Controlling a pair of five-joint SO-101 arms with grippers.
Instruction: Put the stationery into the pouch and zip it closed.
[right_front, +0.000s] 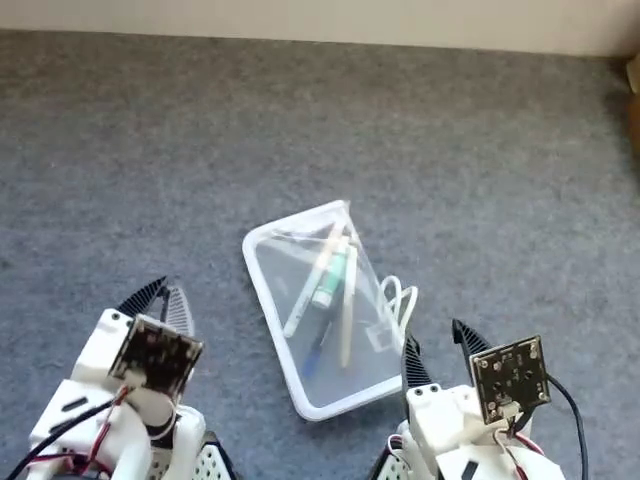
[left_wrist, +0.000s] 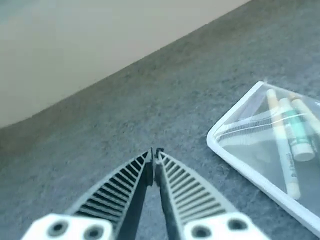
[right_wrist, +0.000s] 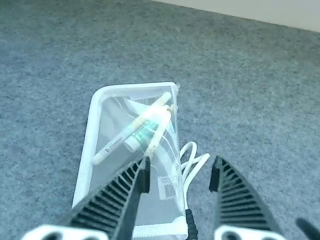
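Observation:
A clear mesh pouch (right_front: 320, 320) with a white edge lies flat on the grey carpet in the middle. Several pens and markers (right_front: 330, 285) lie inside it. A white cord loop (right_front: 398, 300) sticks out from its right side. In the high view my left gripper (right_front: 165, 292) hangs shut to the left of the pouch, apart from it. My right gripper (right_front: 432, 340) stands open just right of the pouch's near corner, beside the cord. The left wrist view has the pouch (left_wrist: 270, 145) to the right of the shut gripper (left_wrist: 155, 152). In the right wrist view the open gripper (right_wrist: 180, 167) frames the cord (right_wrist: 192, 160) and the pouch (right_wrist: 132, 150).
Grey carpet (right_front: 300, 130) covers the whole work area. A pale wall strip (right_front: 320, 15) runs along the far edge. A brown object (right_front: 634, 100) peeks in at the far right edge.

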